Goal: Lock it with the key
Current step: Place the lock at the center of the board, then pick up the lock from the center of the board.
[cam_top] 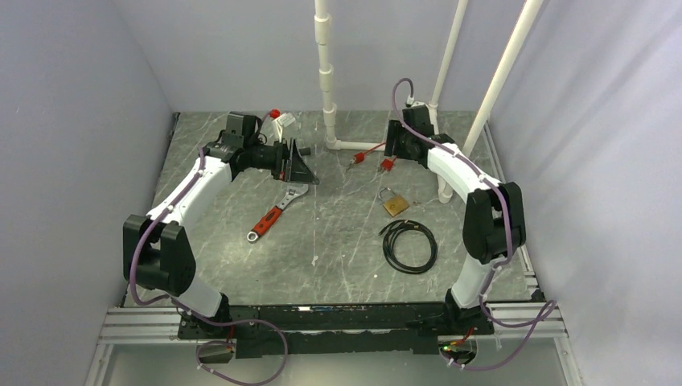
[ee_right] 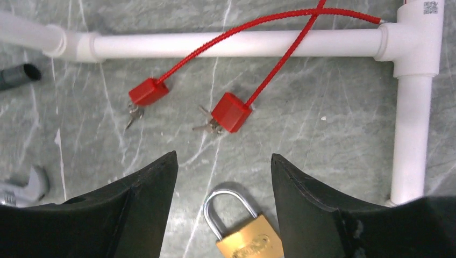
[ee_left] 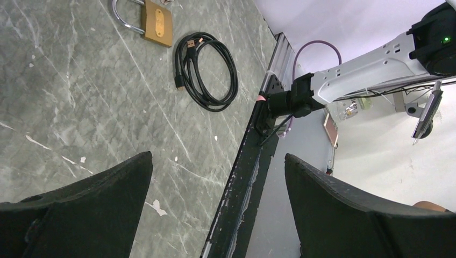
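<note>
While half out of frame, brass padlock.

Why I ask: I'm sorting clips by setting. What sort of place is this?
Probably a lab robot cell: a walled table with white pipes, a brass padlock and red cable locks.
</note>
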You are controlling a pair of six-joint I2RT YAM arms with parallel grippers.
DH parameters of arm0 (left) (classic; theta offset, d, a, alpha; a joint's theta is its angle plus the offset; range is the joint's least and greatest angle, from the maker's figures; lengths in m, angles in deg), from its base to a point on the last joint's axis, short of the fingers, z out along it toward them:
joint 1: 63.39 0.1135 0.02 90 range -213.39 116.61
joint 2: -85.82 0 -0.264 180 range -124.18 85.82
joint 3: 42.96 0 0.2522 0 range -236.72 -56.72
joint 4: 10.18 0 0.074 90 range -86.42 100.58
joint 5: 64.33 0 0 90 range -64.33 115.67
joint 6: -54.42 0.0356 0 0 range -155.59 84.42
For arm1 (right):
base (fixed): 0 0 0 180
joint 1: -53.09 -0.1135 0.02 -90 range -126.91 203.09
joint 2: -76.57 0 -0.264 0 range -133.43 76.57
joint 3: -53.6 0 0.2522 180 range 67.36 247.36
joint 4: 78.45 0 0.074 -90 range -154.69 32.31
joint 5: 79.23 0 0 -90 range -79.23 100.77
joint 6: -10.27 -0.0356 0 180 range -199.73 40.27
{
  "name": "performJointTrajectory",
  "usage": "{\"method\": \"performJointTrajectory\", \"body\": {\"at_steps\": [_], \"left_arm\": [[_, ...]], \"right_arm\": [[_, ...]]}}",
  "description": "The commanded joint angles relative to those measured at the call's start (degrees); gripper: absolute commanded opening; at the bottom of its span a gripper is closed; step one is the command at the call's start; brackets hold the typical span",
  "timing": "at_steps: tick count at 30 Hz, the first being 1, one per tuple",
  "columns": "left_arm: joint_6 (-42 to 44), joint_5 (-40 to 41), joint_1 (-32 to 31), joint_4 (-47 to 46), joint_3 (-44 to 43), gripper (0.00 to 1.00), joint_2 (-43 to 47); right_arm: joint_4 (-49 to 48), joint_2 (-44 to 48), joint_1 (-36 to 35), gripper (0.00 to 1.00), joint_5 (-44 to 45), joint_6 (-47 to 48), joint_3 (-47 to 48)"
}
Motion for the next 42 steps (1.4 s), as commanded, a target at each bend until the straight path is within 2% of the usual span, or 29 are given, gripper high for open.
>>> {"method": "performJointTrajectory", "body": {"at_steps": [1, 9, 17, 25, 33, 42], "left_arm": [[-0.96, -1.17, 0.26, -3.07, -0.45, 0.96, 2.08], [-0.32, -1.15, 0.76, -1.98, -0.36, 0.96, 2.74], [0.75, -1.66, 1.22, -0.86, -0.26, 0.96, 2.59], [1.25, -2.65, 1.49, -1.04, 0.33, 0.96, 2.21], [0.61, -2.67, 1.66, -1.95, 0.73, 0.96, 1.89], [0.67, -2.91, 2.41, -1.87, 1.31, 0.96, 2.11]], "right_arm": [[-2.12, -4.63, 0.21, 0.65, 5.83, -7.16, 3.63], [-3.88, -10.29, 0.85, 0.58, 8.54, -10.26, 5.75], [-5.8, -14.1, 1.36, 0.54, 7.42, -10.12, 7.29], [-9.17, -10.71, 0.91, 0.55, 3.38, -10.11, 7.47], [-7.71, -16.2, 0.89, 0.56, 5.9, -10.78, 14.85], [-7.49, -20.07, 1.09, 0.57, 5.88, -13.85, 18.37]]}}
